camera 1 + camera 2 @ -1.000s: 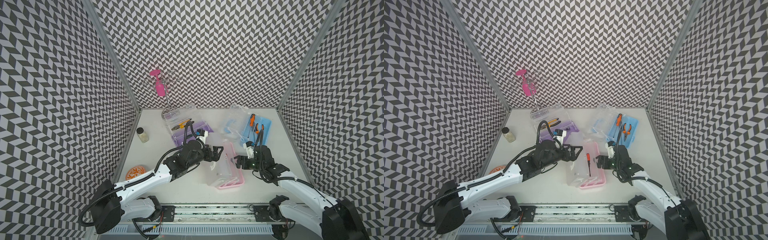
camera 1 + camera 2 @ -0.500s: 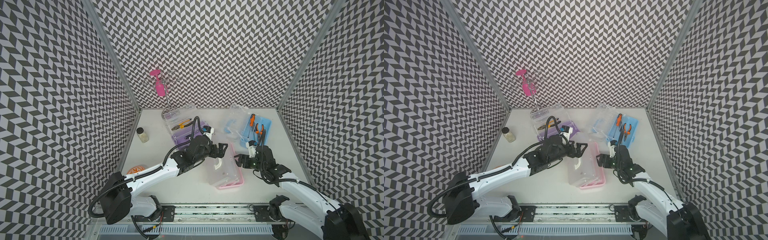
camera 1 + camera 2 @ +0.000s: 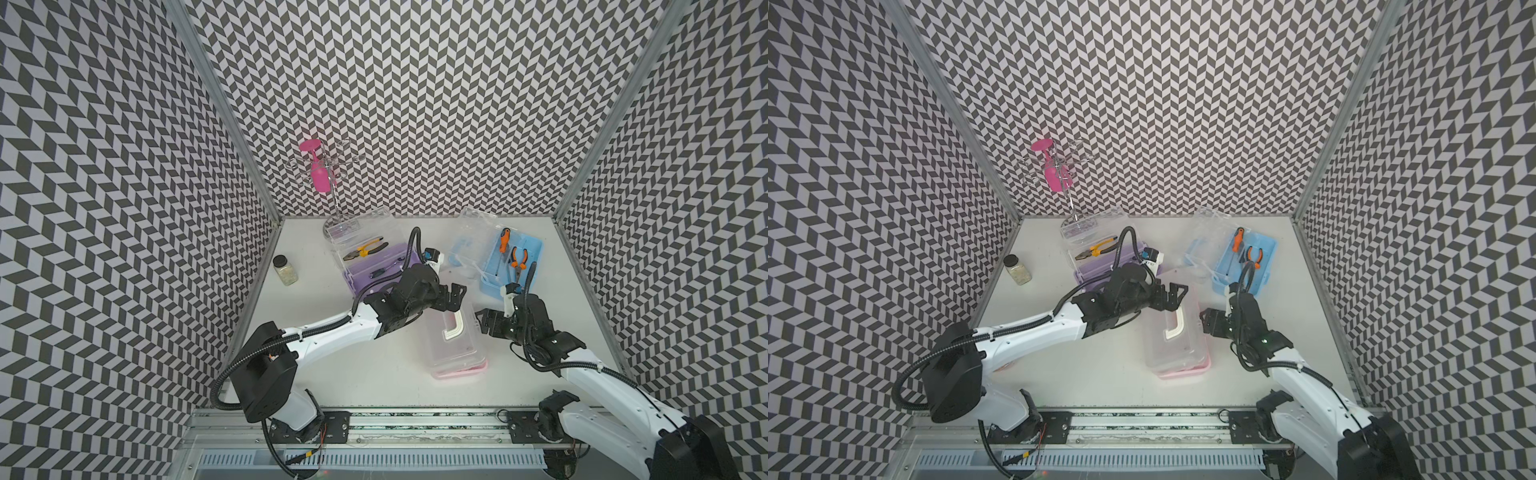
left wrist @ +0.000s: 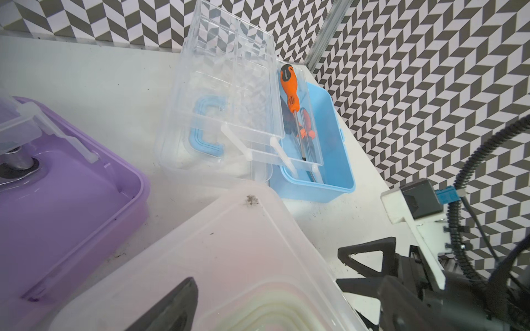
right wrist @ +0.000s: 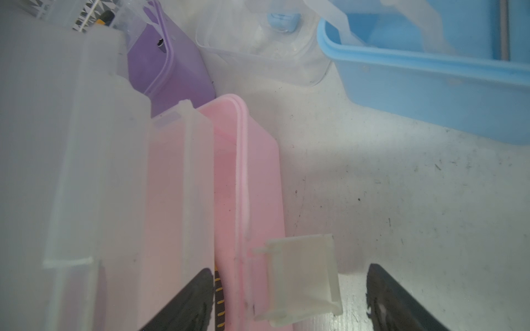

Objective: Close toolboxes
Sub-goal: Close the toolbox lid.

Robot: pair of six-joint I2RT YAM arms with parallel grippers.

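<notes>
The pink toolbox (image 3: pixel 457 353) lies mid-table with its clear lid (image 4: pixel 229 258) nearly down over the base and its white handle (image 3: pixel 453 332) on top. My left gripper (image 3: pixel 455 297) is open above the lid's far end; one of its fingers (image 4: pixel 175 306) shows over the lid. My right gripper (image 5: pixel 289 303) is open at the box's right side, with the loose white latch (image 5: pixel 301 275) between its fingers. The purple toolbox (image 3: pixel 374 266) and the blue toolbox (image 3: pixel 515 257) stand behind with their lids raised and tools inside.
A small glass jar (image 3: pixel 285 270) with a black cap stands at the left wall. A wire rack holding a pink glass (image 3: pixel 318 176) is at the back. The blue box's open lid (image 3: pixel 469 241) lies between the two rear boxes. Patterned walls close three sides.
My left gripper has swung right and farther over the pink box, and the clear lid has gone from tilted open to nearly closed. The right gripper has barely moved.
</notes>
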